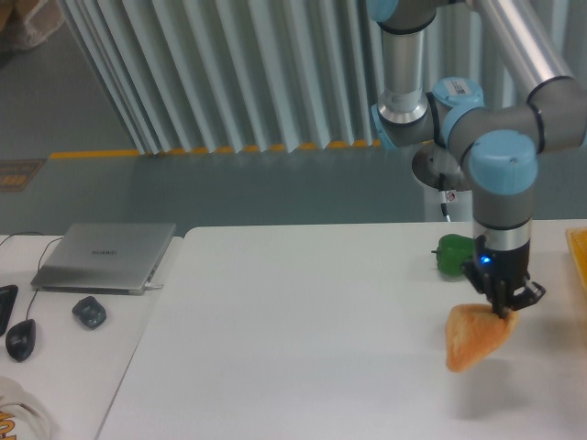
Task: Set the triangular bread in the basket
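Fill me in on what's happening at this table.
A single robot arm's pincer is shut on the triangular bread, holding it up off the white table. It hangs right of centre, in front of a green bell pepper. The basket shows only as a yellow-orange sliver at the right edge, and the bread is not in it yet.

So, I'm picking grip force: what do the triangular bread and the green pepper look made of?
The triangular bread, hanging from the end effector, looks matte, rough-crusted and golden-orange, real or foam, unclear. The green pepper looks smooth and slightly glossy, possibly plastic; too small to be sure.
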Robot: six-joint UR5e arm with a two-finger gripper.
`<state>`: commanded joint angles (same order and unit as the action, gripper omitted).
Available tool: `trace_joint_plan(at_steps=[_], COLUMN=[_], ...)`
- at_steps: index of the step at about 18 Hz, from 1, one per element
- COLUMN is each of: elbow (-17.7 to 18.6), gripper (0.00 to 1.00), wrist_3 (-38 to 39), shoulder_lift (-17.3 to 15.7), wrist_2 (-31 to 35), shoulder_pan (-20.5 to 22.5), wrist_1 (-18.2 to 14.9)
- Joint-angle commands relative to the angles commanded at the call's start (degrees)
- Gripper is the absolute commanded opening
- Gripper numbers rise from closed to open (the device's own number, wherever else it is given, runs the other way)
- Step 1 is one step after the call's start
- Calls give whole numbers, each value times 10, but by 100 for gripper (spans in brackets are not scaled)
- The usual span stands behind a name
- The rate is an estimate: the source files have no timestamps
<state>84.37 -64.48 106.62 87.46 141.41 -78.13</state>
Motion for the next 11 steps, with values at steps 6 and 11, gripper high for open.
trace_joint_plan(at_steps=[6, 11], elbow=[3, 9], gripper=[14, 15], wrist_3=[-120, -225], shoulder_lift=[-4, -11], wrist_2=[-23, -23], shoulder_pan=[53, 128], wrist_1=[-8, -4])
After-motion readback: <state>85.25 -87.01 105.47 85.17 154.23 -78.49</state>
